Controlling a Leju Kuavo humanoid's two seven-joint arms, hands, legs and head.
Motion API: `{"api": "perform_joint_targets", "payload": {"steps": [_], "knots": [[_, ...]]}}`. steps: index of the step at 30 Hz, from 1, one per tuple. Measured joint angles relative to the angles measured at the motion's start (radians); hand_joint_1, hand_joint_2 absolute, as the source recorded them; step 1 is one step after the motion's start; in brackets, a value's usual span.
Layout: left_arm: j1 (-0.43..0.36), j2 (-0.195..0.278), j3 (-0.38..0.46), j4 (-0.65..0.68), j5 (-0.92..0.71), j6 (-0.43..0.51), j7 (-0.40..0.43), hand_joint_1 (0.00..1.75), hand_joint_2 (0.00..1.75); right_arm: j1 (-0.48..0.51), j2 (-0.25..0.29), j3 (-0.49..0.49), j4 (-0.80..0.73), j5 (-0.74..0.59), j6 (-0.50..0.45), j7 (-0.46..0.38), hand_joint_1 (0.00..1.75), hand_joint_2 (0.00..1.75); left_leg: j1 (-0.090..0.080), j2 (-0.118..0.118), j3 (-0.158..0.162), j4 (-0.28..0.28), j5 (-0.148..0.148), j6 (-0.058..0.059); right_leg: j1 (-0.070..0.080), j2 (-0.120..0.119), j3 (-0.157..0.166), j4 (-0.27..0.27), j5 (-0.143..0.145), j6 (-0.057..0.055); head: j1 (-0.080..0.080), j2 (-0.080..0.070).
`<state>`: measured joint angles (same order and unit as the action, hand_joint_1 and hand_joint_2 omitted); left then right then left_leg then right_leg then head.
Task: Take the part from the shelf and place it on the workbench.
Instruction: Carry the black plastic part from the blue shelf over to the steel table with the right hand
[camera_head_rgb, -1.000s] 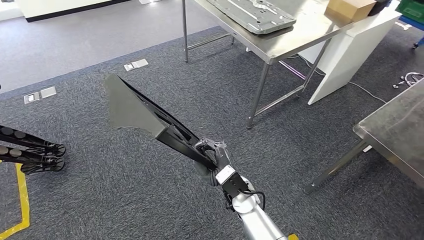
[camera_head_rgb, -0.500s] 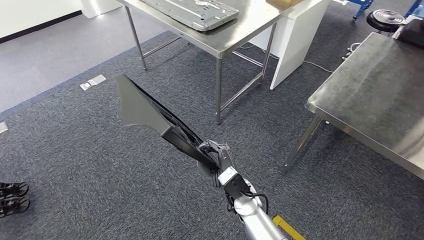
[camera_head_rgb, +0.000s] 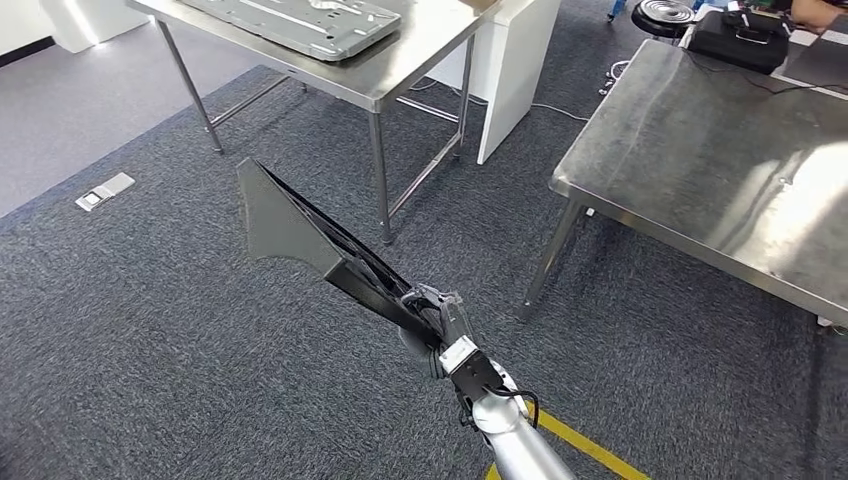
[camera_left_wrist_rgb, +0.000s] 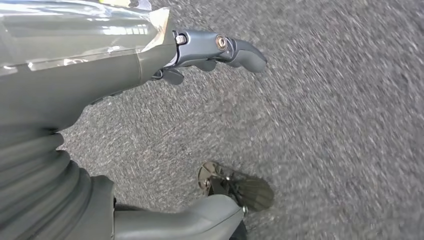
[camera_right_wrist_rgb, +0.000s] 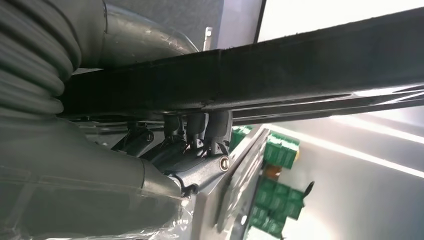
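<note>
A long flat black part (camera_head_rgb: 300, 232) is gripped at its near end by my right hand (camera_head_rgb: 432, 318) and sticks out up and to the left over the carpet. In the right wrist view the dark part (camera_right_wrist_rgb: 300, 70) crosses the frame with my fingers (camera_right_wrist_rgb: 192, 127) curled around its edge. A steel workbench (camera_head_rgb: 720, 160) stands to the right, its near corner some way from the part. My left hand (camera_left_wrist_rgb: 200, 55) hangs over the carpet with its fingers apart and nothing in them.
A second steel table (camera_head_rgb: 400, 55) at the back carries a grey metal panel (camera_head_rgb: 300, 22). A white cabinet (camera_head_rgb: 510, 55) stands behind it. A black case (camera_head_rgb: 745, 35) lies at the workbench's far end. Yellow floor tape (camera_head_rgb: 590, 450) runs near my arm.
The camera has turned right: the tables have shifted left and nearer, and the workbench now shows larger. The right hand still holds the part in the same pose.
</note>
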<state>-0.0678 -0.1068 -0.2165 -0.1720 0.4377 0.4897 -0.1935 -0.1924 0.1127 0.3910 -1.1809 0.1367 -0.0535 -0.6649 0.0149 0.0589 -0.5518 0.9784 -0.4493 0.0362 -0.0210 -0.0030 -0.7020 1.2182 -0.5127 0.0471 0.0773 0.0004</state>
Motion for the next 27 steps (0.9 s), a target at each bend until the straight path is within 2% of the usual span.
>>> {"api": "perform_joint_targets", "payload": {"steps": [1, 2, 3, 4, 6, 7, 9, 11, 12, 13, 14, 15, 16, 17, 18, 19, 20, 22, 23, 24, 26, 27], "knots": [[0.000, 0.000, 0.000, 0.000, 0.001, -0.003, 0.000, 0.00, 1.75, 0.000, -0.001, 0.000, 0.002, -0.001, 0.000, 0.000, 1.75, 1.75, 0.000, 0.011, 0.002, 0.001, -0.002, -0.004, -0.001, -0.022, 0.045, -0.079, 0.026, 0.008, 0.000, 0.000], [0.000, -0.001, 0.000, 0.000, 0.001, -0.005, 0.001, 0.00, 1.75, -0.002, -0.001, 0.001, 0.002, -0.002, 0.000, 0.000, 1.75, 1.75, -0.003, 0.022, 0.004, 0.003, -0.006, -0.010, -0.001, -0.047, 0.086, -0.150, 0.048, 0.011, 0.001, 0.000], [0.000, -0.001, 0.000, 0.000, 0.002, -0.005, 0.002, 0.00, 1.75, -0.004, -0.001, 0.003, 0.002, -0.003, 0.000, 0.000, 1.75, 1.75, -0.005, 0.033, 0.007, 0.004, -0.010, -0.016, 0.001, -0.066, 0.115, -0.200, 0.063, 0.008, 0.000, 0.000], [0.000, 0.000, 0.000, 0.000, 0.002, -0.006, 0.003, 0.00, 1.75, -0.006, -0.001, 0.005, 0.002, -0.004, 0.000, 0.000, 1.75, 1.75, -0.007, 0.044, 0.010, 0.006, -0.013, -0.023, 0.003, -0.075, 0.128, -0.223, 0.069, 0.001, 0.000, 0.000], [-0.001, 0.001, 0.000, 0.000, 0.003, -0.007, 0.006, 0.00, 1.75, -0.008, -0.001, 0.008, 0.003, -0.006, -0.002, 0.000, 1.75, 1.75, -0.006, 0.064, 0.016, 0.004, -0.016, -0.034, 0.008, -0.056, 0.123, -0.224, 0.072, -0.015, -0.003, 0.000], [-0.003, 0.000, 0.001, -0.001, 0.003, -0.008, 0.008, 0.00, 1.75, -0.009, -0.002, 0.008, 0.003, -0.006, -0.002, 0.000, 1.75, 1.75, -0.002, 0.064, 0.017, 0.007, -0.021, -0.042, 0.007, -0.043, 0.122, -0.225, 0.074, -0.023, -0.003, 0.000], [-0.004, 0.000, 0.001, -0.002, 0.002, -0.010, 0.010, 0.00, 1.75, -0.012, -0.001, 0.009, 0.003, -0.006, -0.003, 0.000, 1.75, 1.75, 0.004, 0.020, -0.004, 0.060, -0.059, -0.054, 0.003, -0.015, 0.124, -0.228, 0.079, -0.036, -0.006, 0.000], [-0.003, 0.000, 0.000, -0.001, 0.002, -0.009, 0.015, 0.00, 1.75, -0.014, 0.001, 0.011, 0.003, -0.007, -0.004, 0.000, 1.75, 1.75, 0.007, -0.039, -0.066, 0.192, -0.127, -0.059, 0.002, 0.012, 0.125, -0.229, 0.082, -0.045, -0.010, 0.000], [-0.002, 0.000, 0.000, -0.001, 0.002, -0.008, 0.017, 0.00, 1.75, -0.014, 0.002, 0.012, 0.004, -0.007, -0.004, 0.000, 1.75, 1.75, 0.006, -0.052, -0.101, 0.258, -0.151, -0.059, 0.005, 0.025, 0.124, -0.229, 0.083, -0.047, -0.010, 0.000], [0.000, 0.000, 0.000, -0.001, 0.002, -0.007, 0.020, 0.00, 1.75, -0.013, 0.002, 0.013, 0.005, -0.008, -0.004, 0.000, 1.75, 1.75, 0.006, -0.057, -0.125, 0.298, -0.157, -0.057, 0.008, 0.040, 0.124, -0.229, 0.083, -0.049, -0.010, 0.000], [0.001, 0.000, 0.000, 0.000, 0.002, -0.006, 0.022, 0.00, 1.75, -0.012, 0.002, 0.013, 0.007, -0.008, -0.004, 0.000, 1.75, 1.75, 0.005, -0.060, -0.131, 0.299, -0.142, -0.053, 0.011, 0.054, 0.125, -0.228, 0.084, -0.049, -0.010, 0.000], [0.001, 0.000, 0.000, 0.000, 0.002, -0.004, 0.023, 0.00, 1.75, -0.011, 0.002, 0.014, 0.008, -0.008, -0.004, 0.000, 1.75, 1.75, 0.004, -0.066, -0.118, 0.259, -0.110, -0.046, 0.013, 0.070, 0.126, -0.228, 0.084, -0.050, -0.010, 0.000], [0.001, 0.001, 0.000, 0.000, 0.002, -0.002, 0.024, 0.00, 1.75, -0.011, 0.003, 0.014, 0.008, -0.008, -0.004, 0.000, 1.75, 1.75, 0.003, -0.081, -0.089, 0.190, -0.068, -0.036, 0.015, 0.084, 0.127, -0.228, 0.085, -0.050, -0.010, 0.000], [0.001, 0.004, 0.000, 0.000, 0.002, -0.001, 0.025, 0.00, 1.75, -0.011, 0.005, 0.014, 0.008, -0.008, -0.004, 0.000, 1.75, 1.75, 0.002, -0.106, -0.056, 0.118, -0.038, -0.025, 0.017, 0.096, 0.128, -0.228, 0.085, -0.050, -0.010, 0.000], [0.001, 0.005, 0.000, 0.000, 0.002, 0.000, 0.025, 0.00, 1.75, -0.012, 0.006, 0.014, 0.008, -0.008, -0.005, 0.000, 1.75, 1.75, 0.000, -0.126, -0.030, 0.061, -0.018, -0.016, 0.018, 0.107, 0.127, -0.228, 0.085, -0.049, -0.010, 0.000], [0.000, 0.007, 0.000, 0.000, 0.002, 0.000, 0.026, 0.00, 1.75, -0.013, 0.008, 0.014, 0.008, -0.008, -0.005, 0.000, 1.75, 1.75, -0.003, -0.138, -0.015, 0.028, -0.011, -0.009, 0.018, 0.116, 0.125, -0.228, 0.086, -0.046, -0.010, 0.000], [-0.001, 0.008, 0.000, 0.000, 0.002, 0.001, 0.026, 0.00, 1.75, -0.013, 0.009, 0.015, 0.008, -0.008, -0.005, 0.000, 1.75, 1.75, -0.007, -0.139, -0.010, 0.018, -0.013, -0.006, 0.016, 0.125, 0.122, -0.228, 0.088, -0.042, -0.010, 0.000], [-0.003, 0.006, 0.000, 0.000, 0.002, 0.002, 0.026, 0.00, 1.75, -0.014, 0.010, 0.014, 0.008, -0.006, -0.005, 0.000, 1.75, 1.75, -0.008, -0.112, -0.002, 0.008, -0.007, -0.003, 0.014, 0.138, 0.110, -0.226, 0.090, -0.032, -0.011, 0.000], [-0.003, 0.005, 0.000, 0.000, 0.002, 0.003, 0.026, 0.00, 1.75, -0.014, 0.009, 0.014, 0.008, -0.006, -0.005, 0.000, 1.75, 1.75, -0.006, -0.100, 0.003, 0.001, -0.002, 0.000, 0.015, 0.123, 0.101, -0.214, 0.084, -0.029, -0.010, 0.000], [-0.002, 0.004, 0.001, -0.001, 0.002, 0.003, 0.027, 0.00, 1.75, -0.016, 0.009, 0.014, 0.008, -0.005, -0.005, 0.000, 1.75, 1.75, -0.003, -0.085, 0.008, -0.006, 0.003, 0.004, 0.016, 0.097, 0.082, -0.182, 0.069, -0.028, -0.007, 0.000], [-0.001, 0.002, 0.001, -0.001, 0.002, 0.004, 0.027, 0.00, 1.75, -0.019, 0.009, 0.014, 0.008, -0.004, -0.005, 0.000, 1.75, 1.75, -0.002, -0.056, 0.009, -0.011, 0.005, 0.008, 0.015, 0.037, 0.021, -0.065, 0.018, -0.029, -0.003, 0.000], [0.000, 0.002, 0.001, 0.000, 0.002, 0.004, 0.027, 0.00, 1.75, -0.019, 0.009, 0.014, 0.009, -0.004, -0.005, 0.000, 1.75, 1.75, -0.002, -0.041, 0.009, -0.011, 0.005, 0.008, 0.011, 0.023, -0.015, 0.004, -0.006, -0.027, -0.002, 0.000]]}}
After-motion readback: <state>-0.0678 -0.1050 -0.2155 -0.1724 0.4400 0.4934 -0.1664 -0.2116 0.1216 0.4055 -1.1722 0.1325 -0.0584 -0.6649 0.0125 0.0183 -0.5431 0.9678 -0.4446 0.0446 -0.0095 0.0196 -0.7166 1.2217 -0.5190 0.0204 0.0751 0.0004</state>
